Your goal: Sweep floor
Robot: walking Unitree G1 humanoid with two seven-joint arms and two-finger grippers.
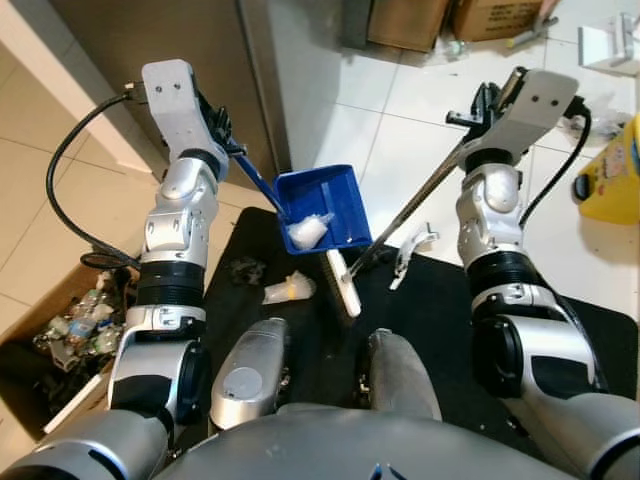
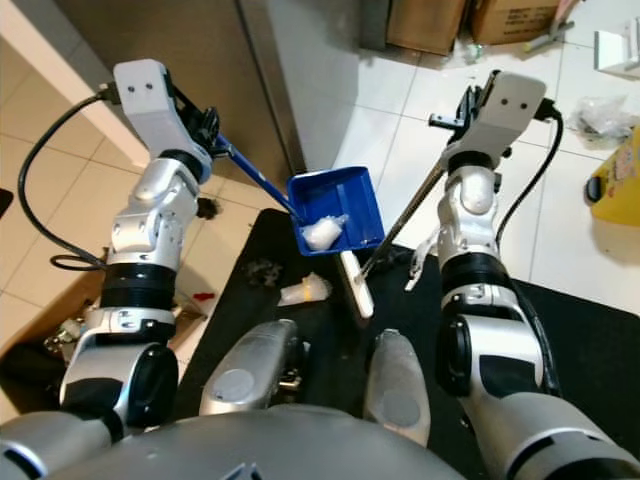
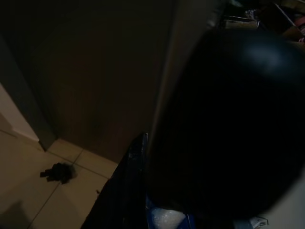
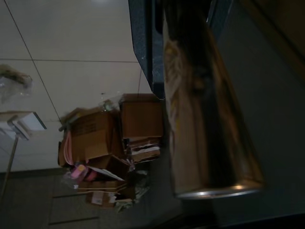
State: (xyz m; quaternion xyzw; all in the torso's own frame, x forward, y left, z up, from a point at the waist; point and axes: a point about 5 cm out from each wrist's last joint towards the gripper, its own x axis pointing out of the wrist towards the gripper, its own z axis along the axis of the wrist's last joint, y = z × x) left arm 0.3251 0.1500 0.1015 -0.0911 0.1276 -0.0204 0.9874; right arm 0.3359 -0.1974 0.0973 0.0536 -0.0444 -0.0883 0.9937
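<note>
My left gripper (image 1: 220, 132) is shut on the long handle of a blue dustpan (image 1: 330, 200), held tilted above the black mat (image 1: 440, 300). A white crumpled wad (image 1: 307, 232) lies in the pan's low corner. My right gripper (image 1: 488, 105) is shut on the metal handle of a broom (image 1: 415, 205), which shows close up as a shiny tube (image 4: 200, 119). The white broom head (image 1: 342, 283) rests on the mat just below the pan's lip. A crumpled clear plastic piece (image 1: 288, 290) and a dark clump (image 1: 245, 268) lie on the mat to its left.
A cardboard box of rubbish (image 1: 70, 320) sits on the floor at my left. A brown door (image 1: 170, 40) stands ahead, with cardboard boxes (image 1: 410, 20) beyond. A yellow container (image 1: 612, 175) is at the right, and a white scrap (image 1: 410, 250) lies by the broom. My feet (image 1: 250, 370) stand on the mat.
</note>
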